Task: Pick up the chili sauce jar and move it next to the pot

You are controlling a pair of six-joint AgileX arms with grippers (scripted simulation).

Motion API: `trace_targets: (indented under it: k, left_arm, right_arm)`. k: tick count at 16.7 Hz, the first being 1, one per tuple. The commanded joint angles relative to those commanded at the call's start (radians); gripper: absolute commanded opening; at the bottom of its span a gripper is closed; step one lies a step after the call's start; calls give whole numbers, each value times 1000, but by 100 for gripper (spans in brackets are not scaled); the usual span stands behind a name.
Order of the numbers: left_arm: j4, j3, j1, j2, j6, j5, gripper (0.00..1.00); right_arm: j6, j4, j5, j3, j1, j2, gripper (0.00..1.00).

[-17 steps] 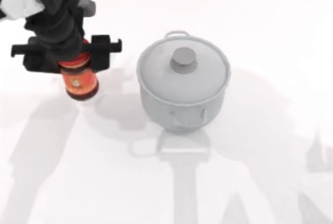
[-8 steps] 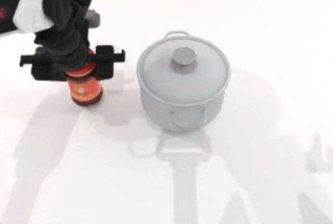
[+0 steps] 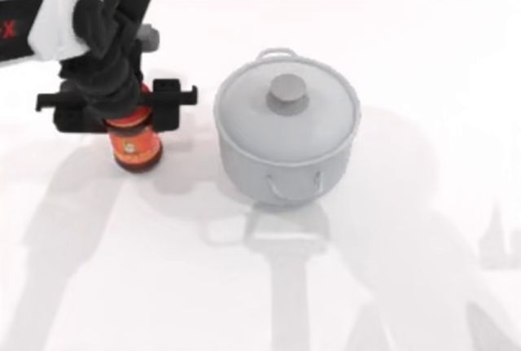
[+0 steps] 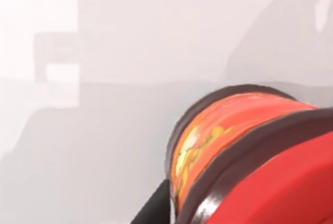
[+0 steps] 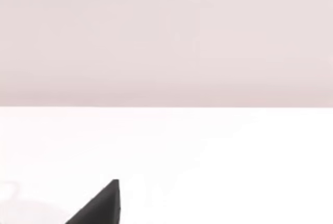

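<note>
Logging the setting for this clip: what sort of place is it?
Likely a rendered kitchen-style tabletop: a plain white table bearing only a lidded pot and the chili sauce jar, held by the left gripper.

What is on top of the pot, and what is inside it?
A domed lid with a round knob covers the pot. The inside is hidden by the lid.

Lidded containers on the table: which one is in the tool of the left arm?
The chili sauce jar, the small red-labelled one, held by the left tool. The large grey pot stands apart, untouched, at its right.
</note>
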Motion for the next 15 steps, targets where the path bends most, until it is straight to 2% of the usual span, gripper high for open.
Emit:
trace_targets:
  k: [11, 15]
  left_arm:
    - [0, 0, 0, 0, 0, 0, 98]
    - [0, 0, 0, 0, 0, 0, 100]
  right_arm:
    - [0, 0, 0, 0, 0, 0, 100]
    - [0, 0, 0, 0, 0, 0, 100]
